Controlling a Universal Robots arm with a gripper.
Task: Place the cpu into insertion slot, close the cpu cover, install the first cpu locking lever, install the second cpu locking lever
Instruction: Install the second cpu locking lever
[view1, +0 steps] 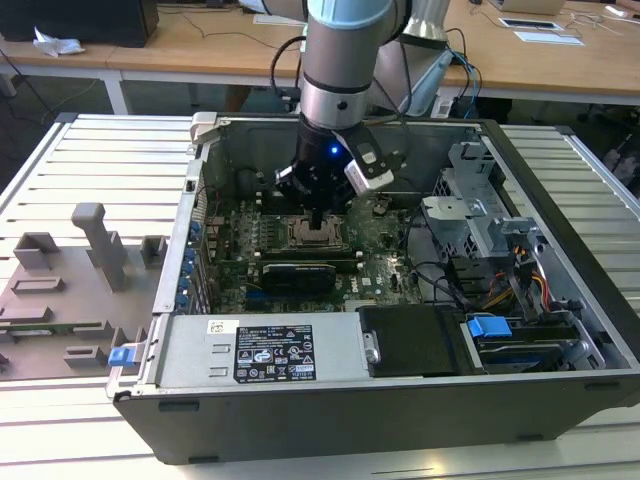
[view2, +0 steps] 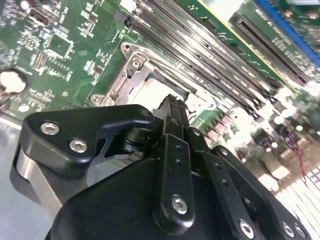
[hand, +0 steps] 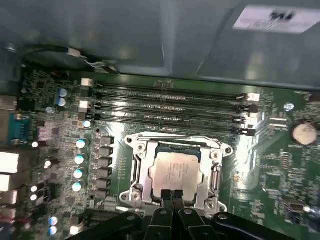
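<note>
The cpu (hand: 176, 172) lies flat in the insertion slot (hand: 178, 147), its pale silver top facing up, in the middle of the green motherboard. The cpu cover (hand: 141, 170), a silver frame, lies down around the chip, whose top shows through its window. My gripper (hand: 171, 195) hangs right over the near edge of the chip, its two black fingertips pressed together with nothing visible between them. In the second wrist view the fingers (view2: 173, 112) point down at the cpu (view2: 150, 92). In the exterior view the gripper (view1: 318, 222) is inside the open computer case, just above the insertion slot (view1: 314, 236).
Long black memory slots (hand: 170, 105) run beside the socket. A black card (view1: 297, 275), the power supply (view1: 270, 350) and a drive cage (view1: 480, 215) crowd the case. A coin battery (hand: 304, 132) sits on the board. A grey fixture plate (view1: 70, 290) lies at the exterior view's left.
</note>
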